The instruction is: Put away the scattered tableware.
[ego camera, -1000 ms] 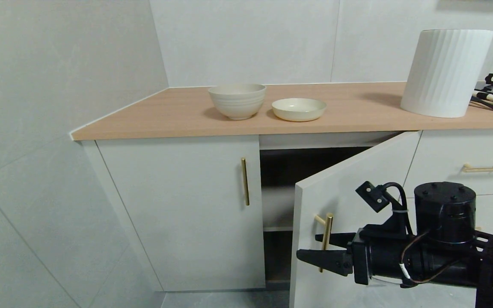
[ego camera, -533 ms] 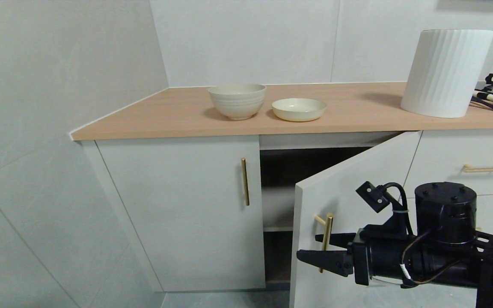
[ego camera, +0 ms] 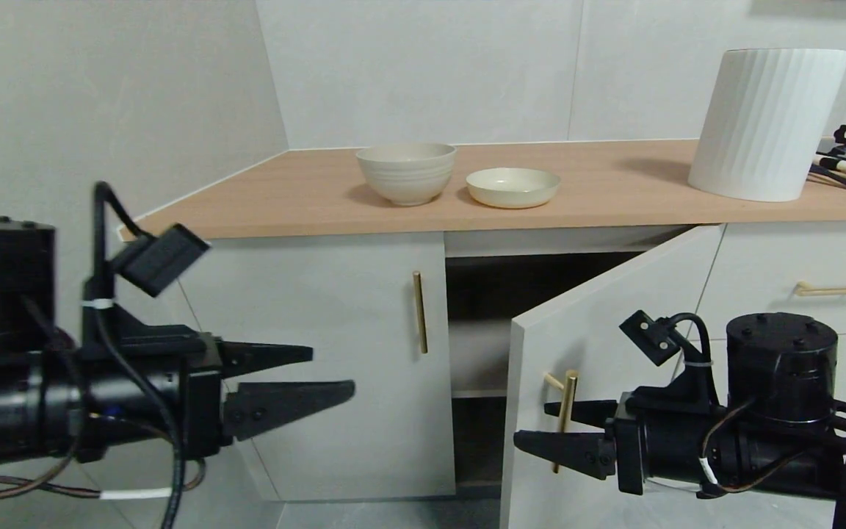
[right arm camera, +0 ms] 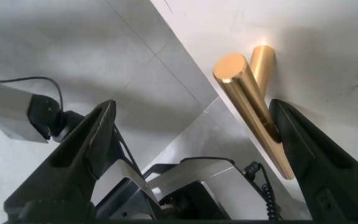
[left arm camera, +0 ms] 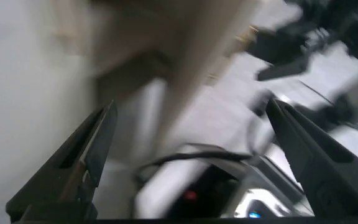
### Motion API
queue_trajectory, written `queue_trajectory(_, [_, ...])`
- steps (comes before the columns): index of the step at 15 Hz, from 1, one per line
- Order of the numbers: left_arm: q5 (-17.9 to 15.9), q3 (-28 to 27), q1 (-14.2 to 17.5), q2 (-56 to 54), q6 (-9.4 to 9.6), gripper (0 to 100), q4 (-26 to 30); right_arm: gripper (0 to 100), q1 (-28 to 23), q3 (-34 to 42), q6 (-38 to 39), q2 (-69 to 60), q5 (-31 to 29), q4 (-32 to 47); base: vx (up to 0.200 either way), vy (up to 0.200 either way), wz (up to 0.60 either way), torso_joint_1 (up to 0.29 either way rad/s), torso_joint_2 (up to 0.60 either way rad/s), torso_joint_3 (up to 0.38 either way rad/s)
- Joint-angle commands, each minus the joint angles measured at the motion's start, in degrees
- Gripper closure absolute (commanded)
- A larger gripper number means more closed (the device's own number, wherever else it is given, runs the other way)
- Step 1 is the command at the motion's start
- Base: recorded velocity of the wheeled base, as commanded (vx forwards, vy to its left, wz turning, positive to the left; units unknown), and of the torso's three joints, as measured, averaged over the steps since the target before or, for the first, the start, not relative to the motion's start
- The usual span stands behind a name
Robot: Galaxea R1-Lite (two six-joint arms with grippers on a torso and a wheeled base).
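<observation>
On the wooden counter (ego camera: 305, 198), 1 bowl (ego camera: 406, 173) and 1 shallow dish (ego camera: 512, 186) are set side by side, with 1 white ribbed container (ego camera: 764, 125) well apart. The left gripper (ego camera: 332, 368), jaws parted, has been brought in before the closed door (ego camera: 335, 294). The handle (ego camera: 568, 389) of the open door (ego camera: 599, 323) is straddled, unclamped, by the right gripper (ego camera: 530, 422).

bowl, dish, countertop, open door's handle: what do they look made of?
Bowl: cream, matte, faint ribbing; looks like ceramic or melamine, can't tell which. Dish: paler cream, slight sheen; same doubt. Countertop: wood-grain pattern, flat matte; probably laminate rather than solid wood. Handle: round gold bar with a brushed shine; looks like brass-finished metal.
</observation>
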Motion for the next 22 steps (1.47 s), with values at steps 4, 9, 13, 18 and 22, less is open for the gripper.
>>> queue_trajectory(4, [-0.3, 6.6, -7.1, 8.6, -3.72, 0, -9.7, 0, 0.0, 0.1, -0.1, 0.0, 0.0, -0.1, 0.0, 0.0, 0.0, 0.0, 0.0, 0.0])
queue_trajectory(9, [-0.2, 6.4, -7.6, 9.0, -3.81, 100, -10.0, 0, 0.0, 0.3, -0.1, 0.1, 0.0, -0.1, 0.0, 0.0, 0.0, 0.0, 0.0, 0.0])
queue_trajectory(13, [-0.2, 2.0, -7.6, 15.9, -4.43, 100, -14.1, 0, -0.1, 0.3, -0.4, -0.2, -0.1, -0.1, 0.0, 0.0, 0.0, 0.0, 0.0, 0.0])
queue_trajectory(18, [0.0, 3.9, -11.1, 34.1, -12.77, 100, -43.6, 0, -0.1, 0.6, -0.4, -1.7, -0.3, 0.0, 0.0, 0.0, 0.0, 0.0, 0.0, 0.0])
queue_trajectory(22, [6.6, 1.5, -14.8, 41.5, -16.2, 100, -53.3, 0, -0.1, 0.6, -0.5, -1.9, -0.3, 0.0, 0.0, 0.0, 0.0, 0.0, 0.0, 0.0])
